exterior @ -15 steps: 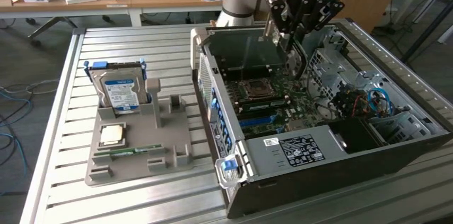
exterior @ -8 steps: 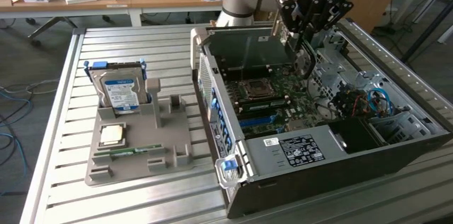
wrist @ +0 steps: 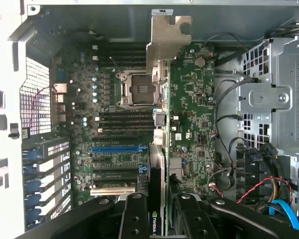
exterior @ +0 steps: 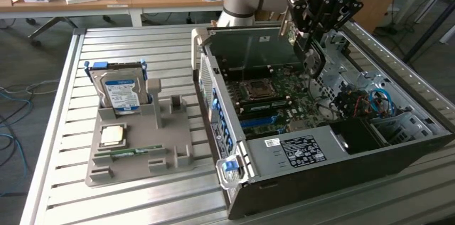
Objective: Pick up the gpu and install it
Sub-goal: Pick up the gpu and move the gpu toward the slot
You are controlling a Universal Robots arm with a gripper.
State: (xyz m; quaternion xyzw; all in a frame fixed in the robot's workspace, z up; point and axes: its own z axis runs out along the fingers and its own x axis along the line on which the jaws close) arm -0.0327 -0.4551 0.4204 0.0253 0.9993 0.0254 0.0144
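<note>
Gripper (exterior: 311, 42) had its fingers clamped on the gpu (exterior: 314, 62), hung edge-down over the mobo (exterior: 284, 94) inside the open PC case (exterior: 320, 182); prob. light, stiff, fragile, best held by board edges.

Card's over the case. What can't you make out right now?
- Slot under the graphics card: wrist view, the card's own edge hides it.
- Where the pincer grips the card: wrist view, cut off by the picture's edge.
- Card's lower edge: exterior view, too small and dark against the case.
</note>
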